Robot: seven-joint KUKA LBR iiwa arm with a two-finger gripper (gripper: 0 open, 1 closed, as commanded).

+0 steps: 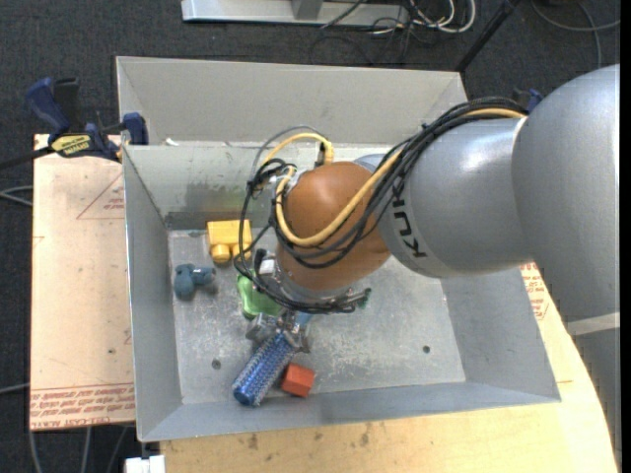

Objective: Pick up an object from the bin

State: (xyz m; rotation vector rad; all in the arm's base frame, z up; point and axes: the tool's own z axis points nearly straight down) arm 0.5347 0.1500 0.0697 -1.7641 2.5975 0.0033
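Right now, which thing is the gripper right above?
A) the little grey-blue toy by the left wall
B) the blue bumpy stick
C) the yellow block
B: the gripper sits at the upper end of the blue bumpy stick, while the yellow block and the grey-blue toy lie apart from it, nearer the bin's left wall.

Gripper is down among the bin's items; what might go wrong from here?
The gripper sits at the upper end of the blue bristled roller, so a lift may catch it off-centre and drop it. The orange block beside it and the green piece close by may get knocked aside.
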